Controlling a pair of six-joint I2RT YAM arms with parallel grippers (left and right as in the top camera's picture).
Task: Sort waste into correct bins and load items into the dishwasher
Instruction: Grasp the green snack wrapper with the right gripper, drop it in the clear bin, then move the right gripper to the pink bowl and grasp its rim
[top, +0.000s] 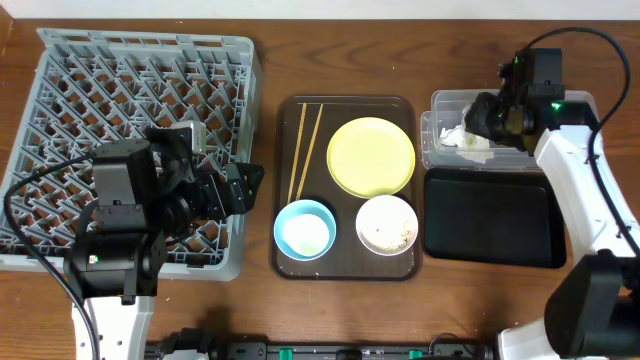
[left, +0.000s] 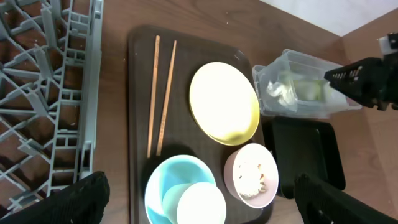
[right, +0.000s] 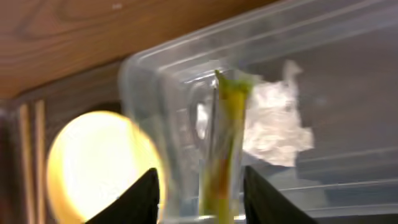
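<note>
My right gripper hangs over the clear tub, its jaws apart. The orange-and-green wrapper stands upright between them with a gap on each side, beside the crumpled tissue in the tub. My left gripper is wide open above the grey dish rack and holds nothing. On the brown tray lie the yellow plate, the white bowl holding rice scraps, and the chopsticks. The grey dish rack fills the left side.
The shallow black tray lies just in front of the clear tub at the right. The brown serving tray sits between rack and bins. The left arm's body overhangs the rack's near right corner.
</note>
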